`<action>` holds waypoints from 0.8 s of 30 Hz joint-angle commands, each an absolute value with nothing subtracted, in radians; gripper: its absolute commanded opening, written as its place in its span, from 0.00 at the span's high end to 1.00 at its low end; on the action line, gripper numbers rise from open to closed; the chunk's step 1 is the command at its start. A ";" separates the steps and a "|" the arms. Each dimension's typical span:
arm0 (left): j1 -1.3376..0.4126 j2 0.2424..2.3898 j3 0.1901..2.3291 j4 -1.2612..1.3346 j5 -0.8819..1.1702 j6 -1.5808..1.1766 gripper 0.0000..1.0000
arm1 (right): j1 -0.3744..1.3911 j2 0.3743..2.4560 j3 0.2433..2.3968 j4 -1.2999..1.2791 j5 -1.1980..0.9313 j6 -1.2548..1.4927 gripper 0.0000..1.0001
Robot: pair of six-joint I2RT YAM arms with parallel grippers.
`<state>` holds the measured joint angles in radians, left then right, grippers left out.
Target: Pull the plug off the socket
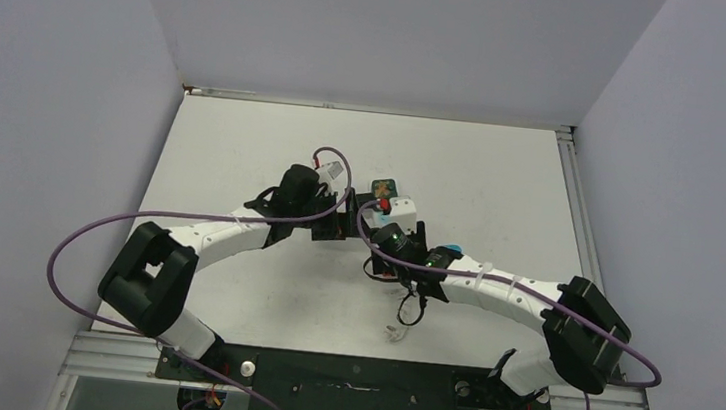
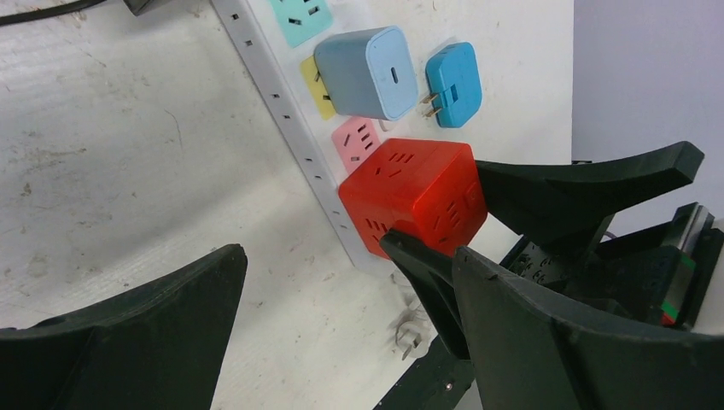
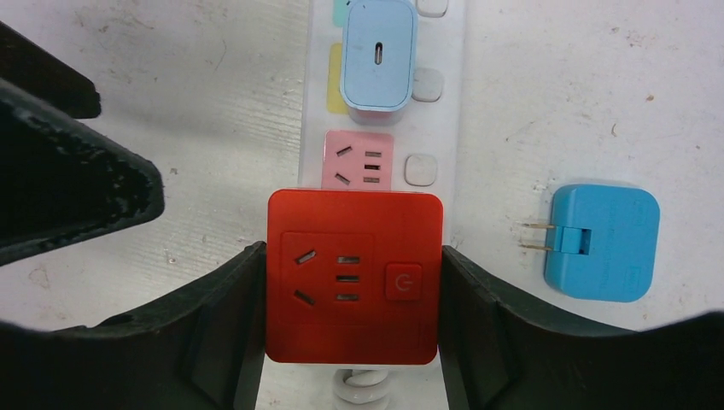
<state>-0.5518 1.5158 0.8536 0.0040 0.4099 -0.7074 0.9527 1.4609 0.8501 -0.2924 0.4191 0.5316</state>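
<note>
Fingers of my right gripper (image 3: 352,282) pinch the red plug (image 3: 354,248), not yet pulled from the power strip (image 3: 452,111); my left gripper (image 2: 350,256) hangs wide open, empty.

Glossy red plastic plug (image 3: 354,278), smooth white plastic socket (image 3: 452,128), scuffed matt table (image 3: 171,128)

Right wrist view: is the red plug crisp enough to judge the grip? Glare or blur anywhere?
Right wrist: red cube-shaped plastic plug sharp, evenly lit, no glare. Left wrist: mild sheen on its side, near jaws dark and soft. Top external: clear, but arms hide most of it.
</note>
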 commanded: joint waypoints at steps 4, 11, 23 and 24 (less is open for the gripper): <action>-0.535 1.558 0.859 0.100 0.478 -0.783 0.13 | 0.962 1.320 0.768 -0.093 0.334 0.583 0.95; -0.535 1.614 0.822 0.175 0.525 -0.860 0.16 | 0.947 1.266 0.715 -0.034 0.302 0.645 0.95; -0.544 1.686 0.760 0.322 0.549 -0.963 0.27 | 0.874 1.226 0.644 0.077 0.143 0.719 0.95; -0.546 1.690 0.759 0.332 0.549 -0.964 0.28 | 0.873 1.227 0.645 0.077 0.137 0.719 0.95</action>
<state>-0.5415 1.6791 0.7616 0.2214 0.5224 -0.9360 0.8768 1.2659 0.6403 -0.0677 0.2085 0.6739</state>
